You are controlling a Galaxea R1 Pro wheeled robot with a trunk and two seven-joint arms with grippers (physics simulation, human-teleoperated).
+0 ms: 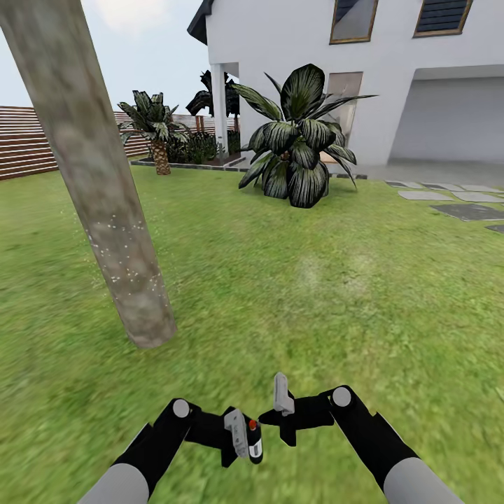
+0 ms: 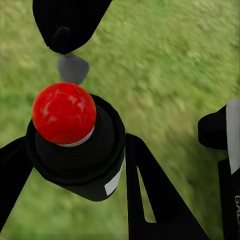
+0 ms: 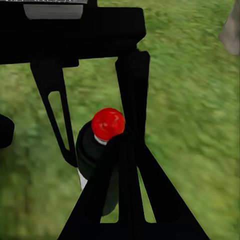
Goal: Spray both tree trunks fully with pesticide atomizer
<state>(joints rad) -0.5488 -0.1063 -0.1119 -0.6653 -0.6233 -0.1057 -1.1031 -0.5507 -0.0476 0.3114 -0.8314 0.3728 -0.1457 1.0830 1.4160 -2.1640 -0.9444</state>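
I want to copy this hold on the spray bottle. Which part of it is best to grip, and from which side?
Grip the atomizer around its round black body, below the red cap, coming in from the side with one of the fingers on each flank, as the left gripper does. The body is wide and cylindrical; the cap probably must stay free for spraying.

A rendered home garden outdoors. A wide green grass lawn stretches to a two-storey white house with wood-framed windows. A brown horizontal-slat wooden fence borders the far left. A thick pale grey-tan tree trunk rises from the grass, a broad dark-leaved plant and a small palm grow near the house, and grey stepping stones cross the lawn at right.
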